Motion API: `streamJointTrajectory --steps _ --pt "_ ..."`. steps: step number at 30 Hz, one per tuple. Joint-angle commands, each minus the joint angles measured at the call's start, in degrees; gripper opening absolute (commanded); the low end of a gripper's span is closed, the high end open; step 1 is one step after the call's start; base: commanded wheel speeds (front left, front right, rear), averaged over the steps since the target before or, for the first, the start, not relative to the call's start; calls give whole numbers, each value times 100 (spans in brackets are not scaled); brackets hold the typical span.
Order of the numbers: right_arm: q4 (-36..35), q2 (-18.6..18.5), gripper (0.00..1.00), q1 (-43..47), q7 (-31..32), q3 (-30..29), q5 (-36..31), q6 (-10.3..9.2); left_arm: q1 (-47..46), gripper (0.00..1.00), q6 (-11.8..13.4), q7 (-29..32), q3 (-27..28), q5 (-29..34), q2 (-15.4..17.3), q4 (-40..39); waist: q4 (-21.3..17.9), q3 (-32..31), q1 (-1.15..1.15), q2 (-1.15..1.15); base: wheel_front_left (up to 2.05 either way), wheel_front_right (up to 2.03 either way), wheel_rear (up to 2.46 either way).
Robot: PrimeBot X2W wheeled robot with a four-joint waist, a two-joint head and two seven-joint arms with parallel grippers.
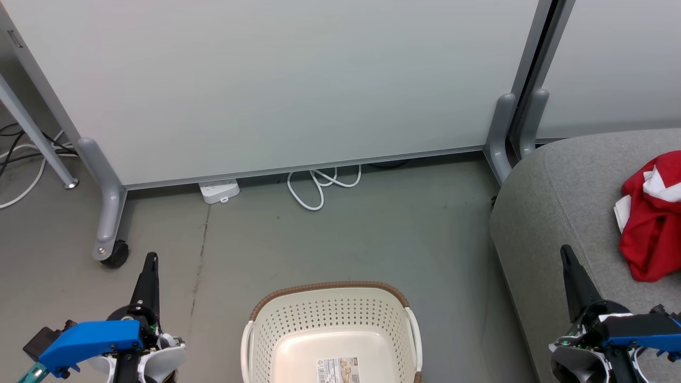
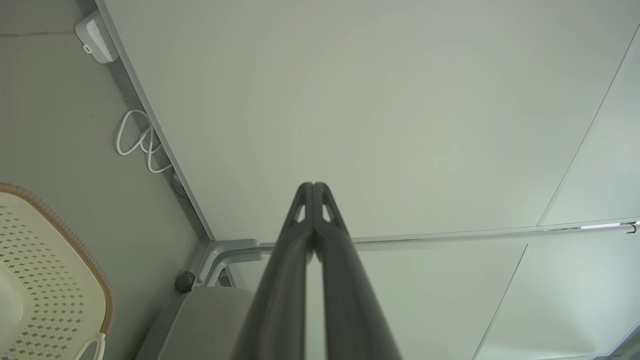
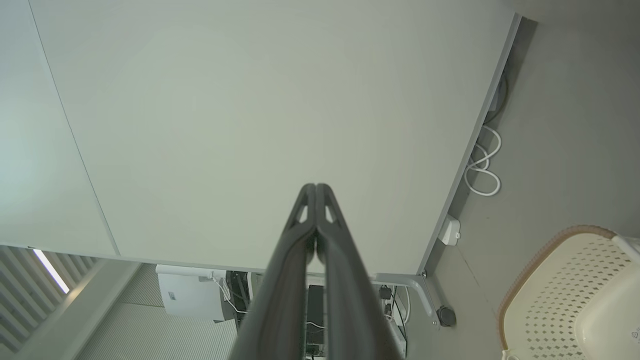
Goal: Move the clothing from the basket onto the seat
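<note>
I see the perforated cream basket [image 1: 330, 311] cut off below, with crumpled red clothing [image 1: 652, 234] on the rounded grey fabric seat [image 1: 558, 202]. The left gripper [image 1: 152, 258] and right gripper [image 1: 565, 251] have their jaws clenched, empty.

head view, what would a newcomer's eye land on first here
The bright red and white clothing bunched on the grey seat at the right edge stands out first. Next comes the cream basket at bottom centre, its visible floor bare but for a paper label.
</note>
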Motion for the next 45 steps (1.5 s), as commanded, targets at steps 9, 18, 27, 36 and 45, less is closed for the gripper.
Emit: streamJointTrajectory --steps 9,18,27,36,45 --pt "-50 -30 0 -78 117 -18 449 4 -69 0 -52 126 86 -413 2 -67 -24 -17 0 0 0 0 0" --pt "-50 -30 0 -75 125 -17 465 4 -63 0 -52 133 89 -413 -3 -66 -26 -19 0 0 0 0 0" --pt "-50 -30 0 -71 124 -16 465 3 -64 0 -53 135 96 -405 -8 -66 -26 -19 0 0 0 0 0" --pt "-49 -30 0 -71 124 -16 465 3 -65 0 -53 134 100 -399 -10 -66 -26 -19 0 0 0 0 0" --pt "-49 -30 0 -71 124 -15 466 3 -65 0 -52 140 104 -394 -12 -66 -26 -19 0 0 0 0 0"
